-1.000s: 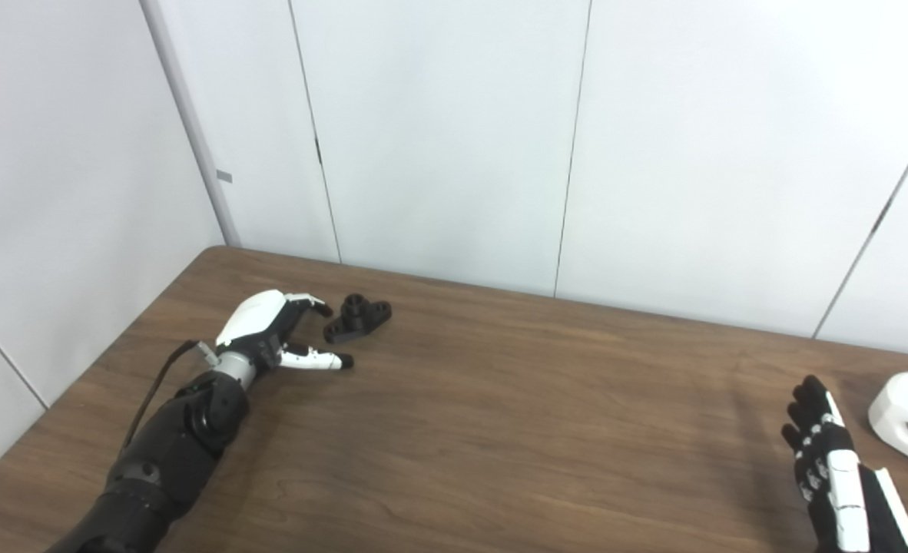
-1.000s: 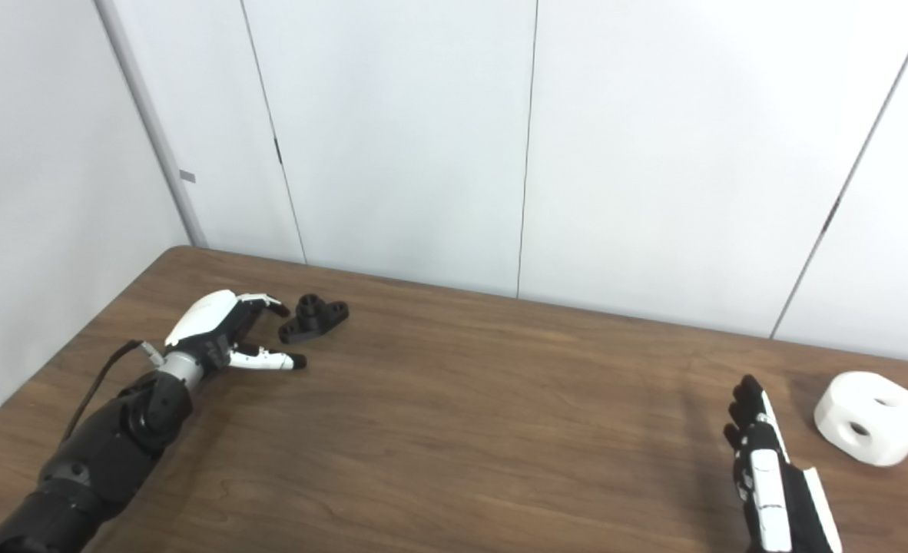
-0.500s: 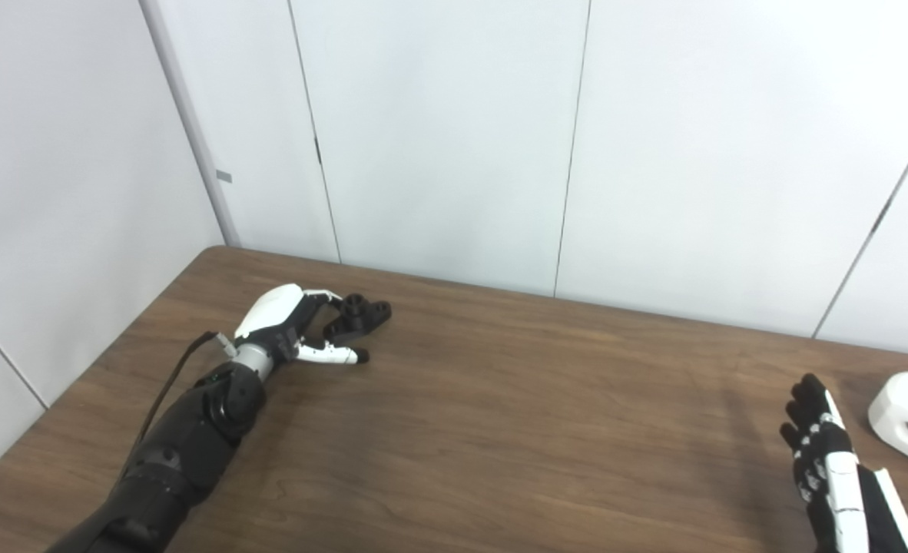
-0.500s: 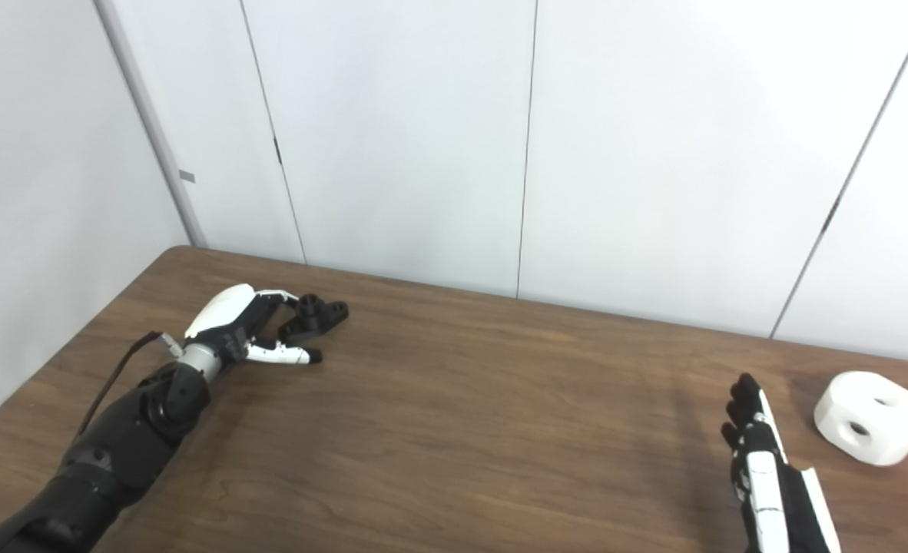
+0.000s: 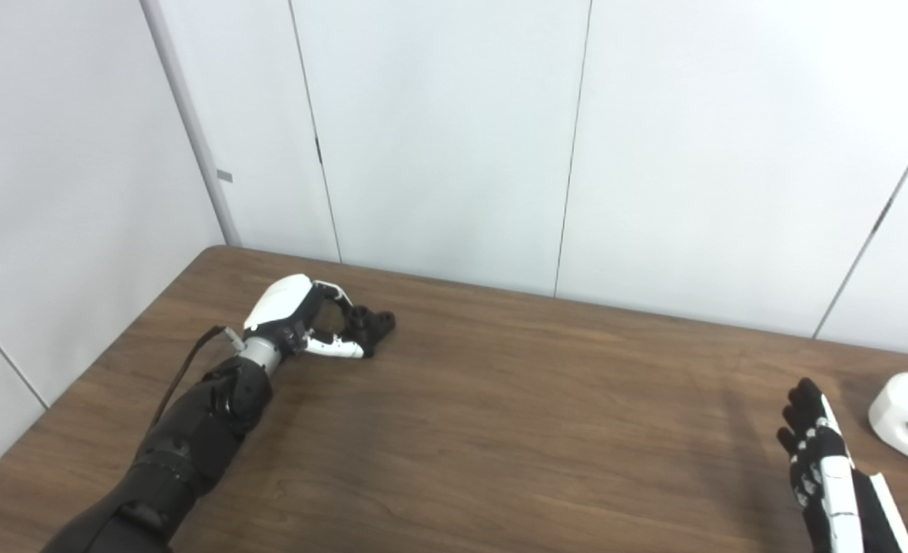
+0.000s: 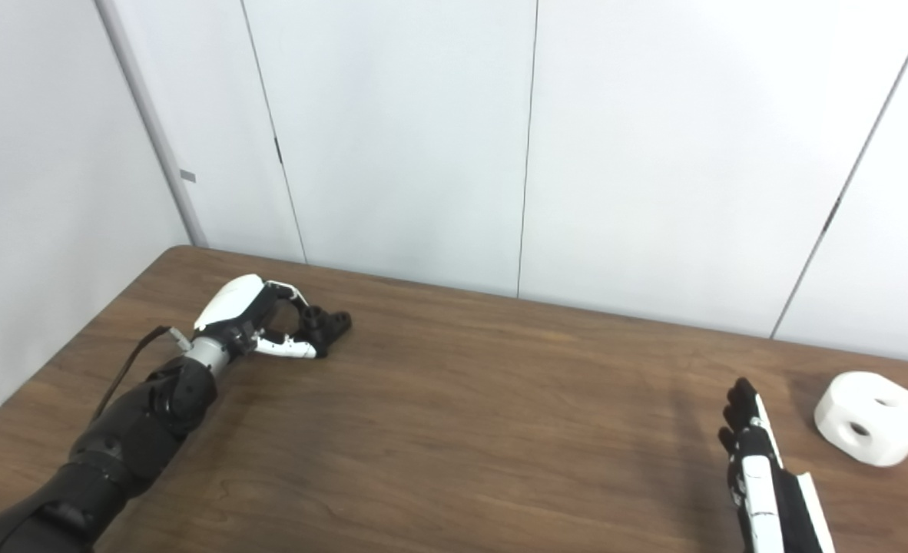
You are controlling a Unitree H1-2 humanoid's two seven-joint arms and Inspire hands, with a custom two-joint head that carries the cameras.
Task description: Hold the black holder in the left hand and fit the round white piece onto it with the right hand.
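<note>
The black holder (image 5: 378, 322) lies on the brown table (image 5: 500, 415) at the far left. My left hand (image 5: 300, 316) has its fingers curled over the holder's left part with the thumb under its near side, so only the right end shows. The holder still rests on the table. The round white piece (image 6: 871, 417), with holes in its top and side, sits at the far right. My right hand (image 6: 757, 468) is a little left of it and nearer to me, open, fingers straight and holding nothing.
White wall panels (image 5: 454, 138) rise right behind the table's far edge. The table's left edge runs close beside my left forearm (image 5: 193, 430). Bare wood stretches between the two hands.
My left hand has moved right onto the black holder and curled its fingers and thumb around it. The right hand has sunk slightly toward the bottom edge. The white piece has not moved.
</note>
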